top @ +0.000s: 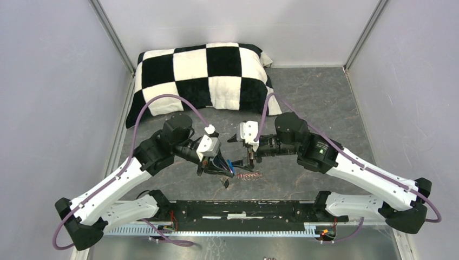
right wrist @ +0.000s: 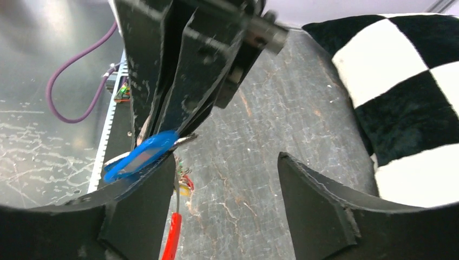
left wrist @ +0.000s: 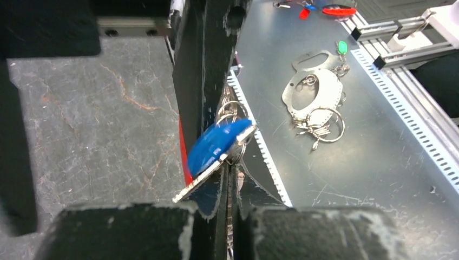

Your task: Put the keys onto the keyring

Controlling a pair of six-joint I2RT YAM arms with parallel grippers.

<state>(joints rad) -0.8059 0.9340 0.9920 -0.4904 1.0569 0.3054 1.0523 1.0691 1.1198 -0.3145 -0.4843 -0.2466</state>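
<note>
Dark marbled tabletop fills the cell, with a checkered cushion against the back wall. On the left side, the left gripper has its fingers pressed together on the blue key, holding it above the table near the middle of the workspace. The tag's long axis slants across those fingers, and its metal edge juts out to one side. Silvery wire loops of what is likely the keyring show just behind the tag. In the right wrist view a red tag hangs below it on a thin wire. Further right, the right gripper faces the key with its fingers spread apart and nothing between them. The blue key lies just beside the finger on the near-edge side, perhaps touching it, and outside the gap. For the right gripper to take hold, it would probably need to shift sideways toward the near edge, so that tag or ring comes between its fingers
</note>
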